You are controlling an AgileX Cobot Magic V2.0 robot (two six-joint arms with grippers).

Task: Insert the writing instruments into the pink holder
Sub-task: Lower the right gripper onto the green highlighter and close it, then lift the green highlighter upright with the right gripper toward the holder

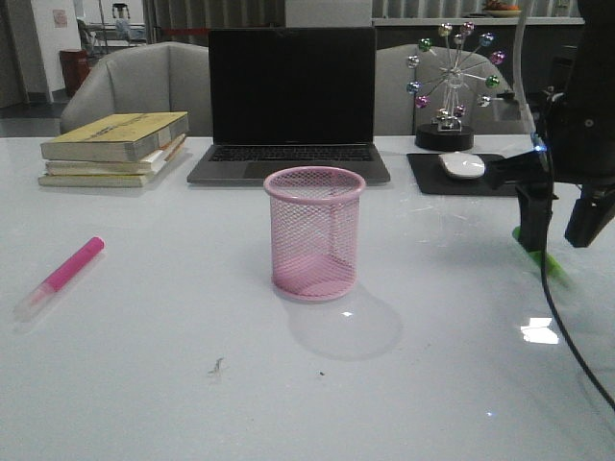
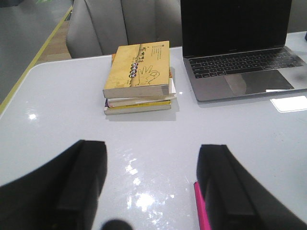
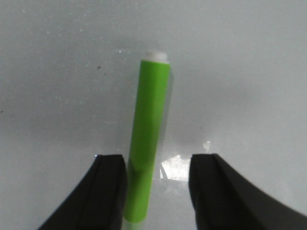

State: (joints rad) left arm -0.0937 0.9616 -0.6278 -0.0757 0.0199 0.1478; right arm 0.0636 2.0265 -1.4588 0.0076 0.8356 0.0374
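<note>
The pink holder [image 1: 315,233], a round wire-mesh cup, stands upright in the middle of the table. It looks empty. A pink marker [image 1: 62,274] with a clear cap lies flat at the left front. A sliver of this pink marker [image 2: 199,208] shows against the inner side of one finger of my open left gripper [image 2: 152,153]. The left gripper is out of the front view. At the right, my right gripper [image 1: 559,230] hangs low over the lime green marker [image 1: 540,255]. In the right wrist view the green marker [image 3: 146,143] lies between the open fingers of the right gripper [image 3: 157,163], close against one finger.
A stack of yellow books [image 1: 115,147] sits at the back left and an open laptop [image 1: 291,106] behind the holder. At the back right are a white mouse [image 1: 462,165] on a black pad and a ball ornament [image 1: 452,86]. A black cable [image 1: 567,327] trails from the right arm.
</note>
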